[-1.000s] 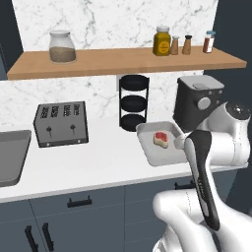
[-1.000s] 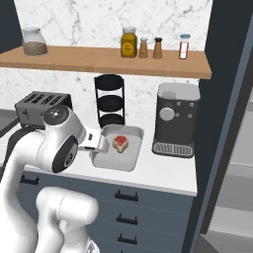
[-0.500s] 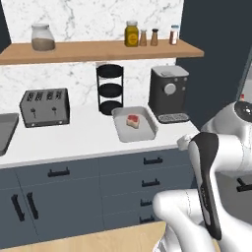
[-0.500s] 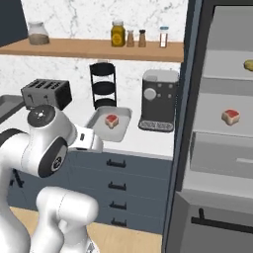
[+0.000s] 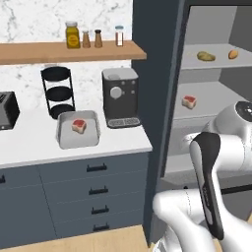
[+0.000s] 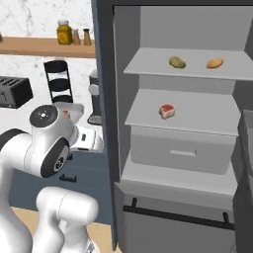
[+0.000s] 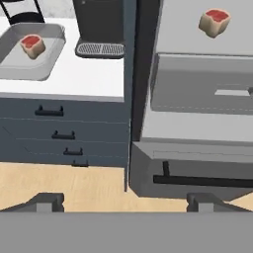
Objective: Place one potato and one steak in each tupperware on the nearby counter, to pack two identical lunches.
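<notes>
A grey tupperware sits on the white counter with one steak inside it. In the hand view the same tupperware and its steak are at the top left. The fridge stands open: two potatoes lie on its upper shelf and a second steak on the shelf below; that steak is at the top right of the hand view. My gripper is open and empty, low in front of the counter's end and the fridge.
A black coffee machine stands right of the tupperware, a black tiered rack behind it. Jars line the wooden shelf. Blue-grey drawers fill the cabinet front. The fridge's dark side wall separates counter and shelves; a grey fridge drawer sits low.
The base has driven right along the counter, so the views now take in the open fridge and the toaster has slid to the left edge. The gripper stays open.
</notes>
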Available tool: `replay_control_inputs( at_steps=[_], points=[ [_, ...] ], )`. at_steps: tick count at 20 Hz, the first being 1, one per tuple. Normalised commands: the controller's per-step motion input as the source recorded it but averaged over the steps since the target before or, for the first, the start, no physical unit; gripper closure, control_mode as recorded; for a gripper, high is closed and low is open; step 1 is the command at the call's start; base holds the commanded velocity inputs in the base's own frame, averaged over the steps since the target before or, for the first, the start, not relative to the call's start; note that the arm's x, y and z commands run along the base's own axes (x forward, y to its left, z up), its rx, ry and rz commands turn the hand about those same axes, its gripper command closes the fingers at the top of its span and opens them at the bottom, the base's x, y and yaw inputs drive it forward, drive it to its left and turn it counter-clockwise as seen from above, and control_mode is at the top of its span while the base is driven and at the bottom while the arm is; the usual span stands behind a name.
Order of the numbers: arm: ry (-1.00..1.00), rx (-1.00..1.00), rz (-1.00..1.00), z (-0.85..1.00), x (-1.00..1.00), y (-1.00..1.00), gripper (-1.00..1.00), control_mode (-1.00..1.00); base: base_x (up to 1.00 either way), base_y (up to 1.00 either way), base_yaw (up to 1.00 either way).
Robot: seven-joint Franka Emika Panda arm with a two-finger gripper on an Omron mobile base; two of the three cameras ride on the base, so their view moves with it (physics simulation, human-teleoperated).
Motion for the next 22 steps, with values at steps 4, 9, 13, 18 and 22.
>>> replay_control_inputs(
  at_steps=[4,9,13,18,22],
  points=[
    [0.0,0.0,0.0,0.0,0.0,0.0,-1.0,1.0,0.27,-0.88,0.0],
    [0.0,0.0,0.0,0.0,0.0,0.0,-1.0,1.0,0.43,-0.61,0.0],
    [0.0,0.0,0.0,0.0,0.0,0.0,-1.0,1.0,0.52,0.04,0.0],
    [0.0,0.0,0.0,0.0,0.0,0.0,-1.0,1.0,0.53,-0.13,0.0],
    [0.0,0.0,0.0,0.0,0.0,0.0,-1.0,1.0,0.4,-0.09,0.0]
  ],
)
